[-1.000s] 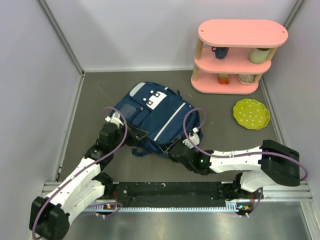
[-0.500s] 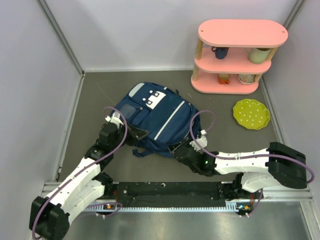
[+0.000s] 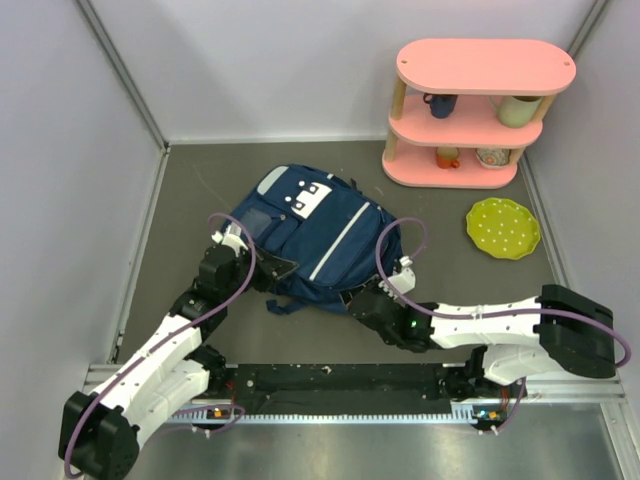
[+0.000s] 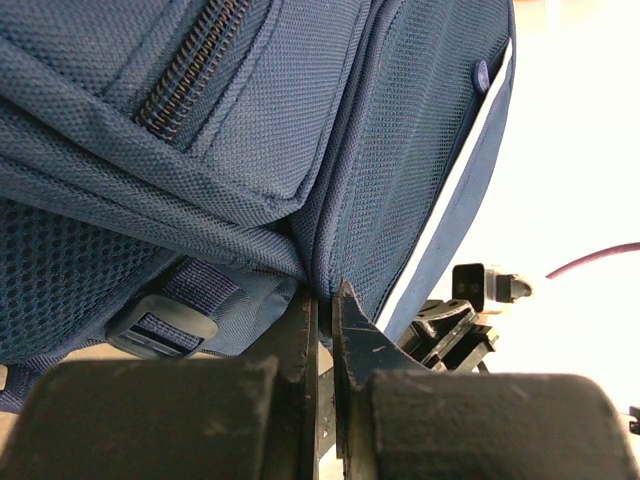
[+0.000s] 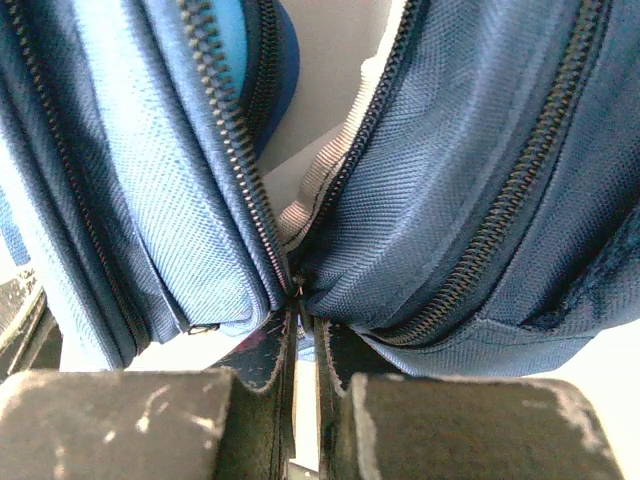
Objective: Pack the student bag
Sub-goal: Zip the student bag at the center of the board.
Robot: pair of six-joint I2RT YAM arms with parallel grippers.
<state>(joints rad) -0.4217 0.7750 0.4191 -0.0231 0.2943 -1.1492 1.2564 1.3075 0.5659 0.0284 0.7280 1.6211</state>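
While backpack (image 3: 320, 235) lies slantwise, long axis far-left to near-right, L gripper (image 4: 322, 310) pinches its near-left edge; R gripper (image 5: 300, 300), nipped shut on seam by zip (image 5: 235, 170), holds near-right end.

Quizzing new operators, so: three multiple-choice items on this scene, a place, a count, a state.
1. The green plate lies: A on the pink shelf; B on the table, right of the student bag; C under the bag.
2. The shelf's tiers: A two; B three; C five.
3. The right gripper is: A wide open; B holding the plate; C shut on the bag's zipper seam.
Answers: B, it lies beside the bag; B, three pink boards show; C, fingers meet on the seam.
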